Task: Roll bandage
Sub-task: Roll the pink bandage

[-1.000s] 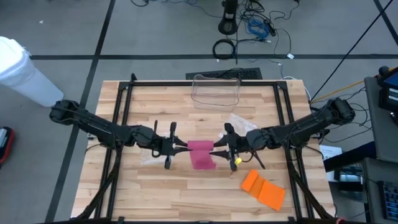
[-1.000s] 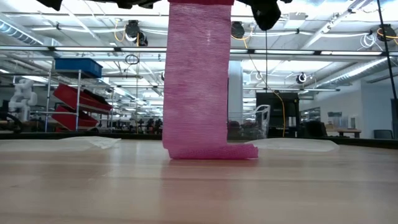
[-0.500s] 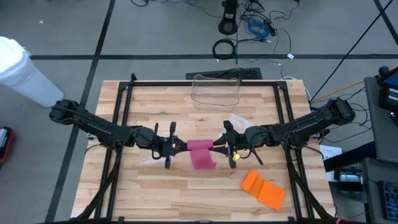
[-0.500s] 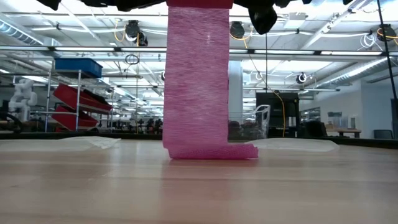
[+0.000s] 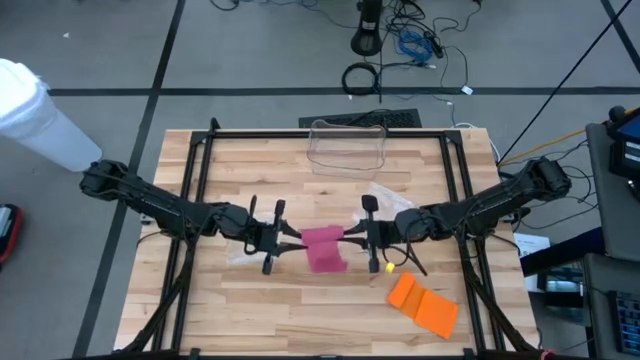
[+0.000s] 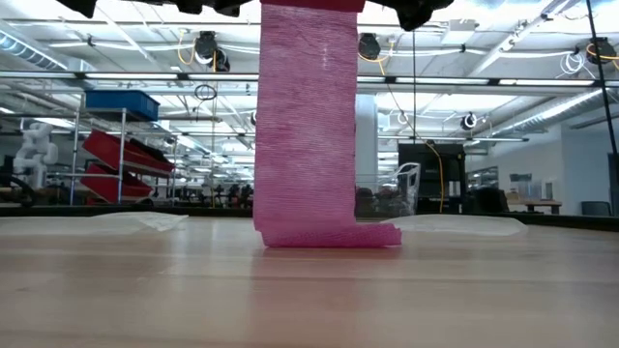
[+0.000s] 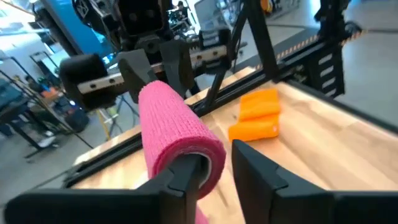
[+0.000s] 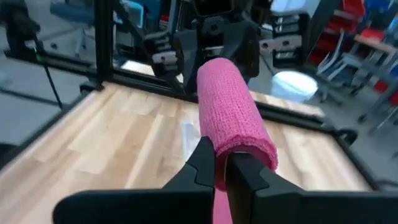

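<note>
A grey floor (image 5: 90,60) crossed by dark lines is seen around the wooden table (image 5: 250,160). Black cables (image 5: 420,45) are coiled on the floor at twelve o'clock. A white cylinder (image 5: 35,115) stands at ten o'clock. In the low view, ceiling lights (image 6: 503,92) and red and blue shelving (image 6: 121,145) are shown.

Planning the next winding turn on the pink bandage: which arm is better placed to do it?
Right, probably. The right gripper is shut on the end of the pink bandage roll, while the left gripper shows open fingers, only one touching the roll.
</note>
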`<act>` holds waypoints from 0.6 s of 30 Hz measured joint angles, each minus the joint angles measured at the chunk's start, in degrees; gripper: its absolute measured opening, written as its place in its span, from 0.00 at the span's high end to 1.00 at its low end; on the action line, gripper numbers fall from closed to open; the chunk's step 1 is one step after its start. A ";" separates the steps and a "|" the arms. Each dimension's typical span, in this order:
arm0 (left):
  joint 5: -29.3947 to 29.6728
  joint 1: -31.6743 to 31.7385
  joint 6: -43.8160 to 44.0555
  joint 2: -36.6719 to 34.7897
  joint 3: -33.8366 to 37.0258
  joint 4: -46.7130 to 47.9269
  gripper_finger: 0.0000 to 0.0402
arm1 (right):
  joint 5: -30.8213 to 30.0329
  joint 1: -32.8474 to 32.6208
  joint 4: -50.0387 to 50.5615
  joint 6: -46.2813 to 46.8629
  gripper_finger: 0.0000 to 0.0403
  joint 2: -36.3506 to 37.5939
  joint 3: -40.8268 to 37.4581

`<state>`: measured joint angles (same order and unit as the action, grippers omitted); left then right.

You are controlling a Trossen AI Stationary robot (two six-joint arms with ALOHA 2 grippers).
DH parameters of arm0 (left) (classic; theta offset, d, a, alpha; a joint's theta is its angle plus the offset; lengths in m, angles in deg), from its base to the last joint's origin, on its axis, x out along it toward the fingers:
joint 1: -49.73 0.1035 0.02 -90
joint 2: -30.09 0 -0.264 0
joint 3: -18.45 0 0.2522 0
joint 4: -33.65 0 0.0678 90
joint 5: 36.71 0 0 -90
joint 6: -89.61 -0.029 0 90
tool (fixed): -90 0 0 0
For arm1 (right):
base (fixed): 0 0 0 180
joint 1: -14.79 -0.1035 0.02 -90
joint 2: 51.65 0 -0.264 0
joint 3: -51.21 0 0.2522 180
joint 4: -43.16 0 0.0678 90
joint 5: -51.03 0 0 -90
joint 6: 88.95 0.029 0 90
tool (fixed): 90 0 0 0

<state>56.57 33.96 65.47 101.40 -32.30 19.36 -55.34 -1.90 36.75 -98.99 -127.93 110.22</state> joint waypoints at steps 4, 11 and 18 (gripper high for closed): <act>-0.21 0.18 4.17 0.00 -1.04 -0.12 0.70 | -4.15 -1.91 -0.17 -5.97 0.99 0.05 0.07; 0.44 1.18 10.84 0.00 -1.27 -1.20 0.69 | -8.38 -3.69 0.23 -17.72 0.99 -0.14 0.09; 0.92 2.91 13.84 0.00 -1.32 -1.12 0.73 | -10.13 -3.65 1.79 -23.74 0.99 -0.17 0.09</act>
<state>57.49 36.86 79.32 101.40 -33.62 18.23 -65.47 -5.55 38.53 -122.73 -128.10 110.31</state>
